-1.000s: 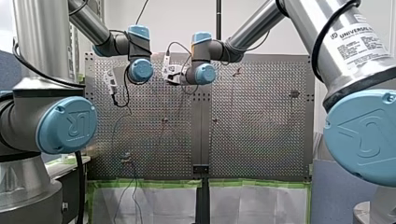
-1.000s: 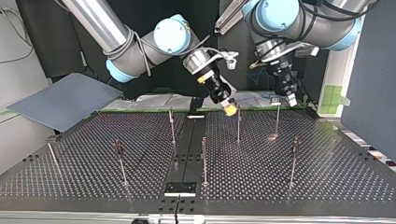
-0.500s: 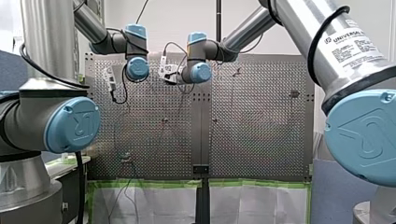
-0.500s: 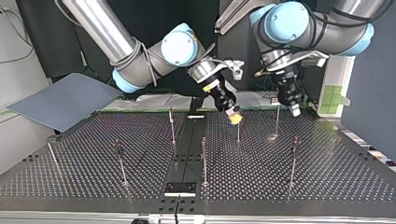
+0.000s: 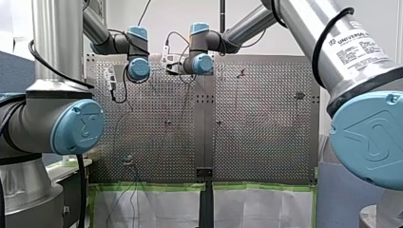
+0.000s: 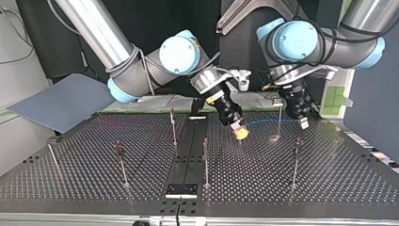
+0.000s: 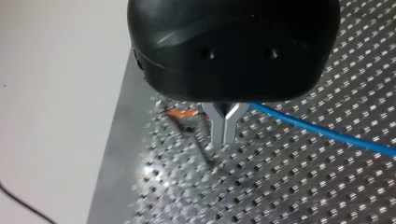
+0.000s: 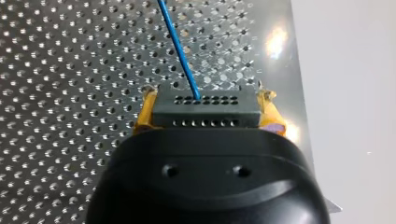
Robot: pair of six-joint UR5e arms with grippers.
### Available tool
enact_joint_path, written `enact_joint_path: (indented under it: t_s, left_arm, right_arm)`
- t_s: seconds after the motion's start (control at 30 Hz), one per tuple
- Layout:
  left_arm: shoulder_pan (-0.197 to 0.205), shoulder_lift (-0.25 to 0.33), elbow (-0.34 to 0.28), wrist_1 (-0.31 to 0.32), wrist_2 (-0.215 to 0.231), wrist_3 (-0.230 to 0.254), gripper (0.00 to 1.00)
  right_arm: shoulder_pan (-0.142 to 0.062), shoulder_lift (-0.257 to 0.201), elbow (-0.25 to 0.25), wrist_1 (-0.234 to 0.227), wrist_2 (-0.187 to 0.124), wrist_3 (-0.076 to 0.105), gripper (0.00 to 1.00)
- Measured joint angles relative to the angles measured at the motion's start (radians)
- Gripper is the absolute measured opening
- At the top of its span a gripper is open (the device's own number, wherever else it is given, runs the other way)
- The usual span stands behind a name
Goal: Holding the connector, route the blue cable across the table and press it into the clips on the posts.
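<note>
In the top view my right gripper (image 6: pixel 241 133), with yellow pads, hangs low over the perforated table (image 6: pixel 329 179) near its middle. In the right wrist view it is shut on a dark connector (image 8: pixel 205 112), and the blue cable (image 8: pixel 180 46) leaves the connector's face. That cable (image 6: pixel 270 122) runs level to my left gripper (image 6: pixel 303 123) at the top view's right. In the left wrist view the metal fingers (image 7: pixel 219 128) are pressed together, with the blue cable (image 7: pixel 327 133) leading away from their base. A post with an orange clip (image 7: pixel 182 113) stands just beside them.
Several thin posts stand on the table, among them a post (image 6: pixel 173 125) left of centre, a post (image 6: pixel 205 160) in the middle and a post (image 6: pixel 296 160) at the right. A grey-blue sheet (image 6: pixel 61 101) lies off the table's far left corner.
In the top view both grippers have come down and nearer the camera. The blue cable now shows stretched between them.
</note>
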Motion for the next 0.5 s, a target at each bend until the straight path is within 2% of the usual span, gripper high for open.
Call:
enact_joint_path:
  t_s: [0.2, 0.5]
  left_arm:
    - [0.033, -0.001, 0.025, -0.013, 0.006, 0.001, 0.00]
    - [0.104, -0.002, 0.028, -0.003, 0.082, 0.005, 0.00]
  right_arm:
    - [-0.001, 0.029, -0.056, 0.018, -0.001, 0.009, 0.00]
    - [0.007, 0.060, -0.131, 0.035, -0.007, 0.014, 0.00]
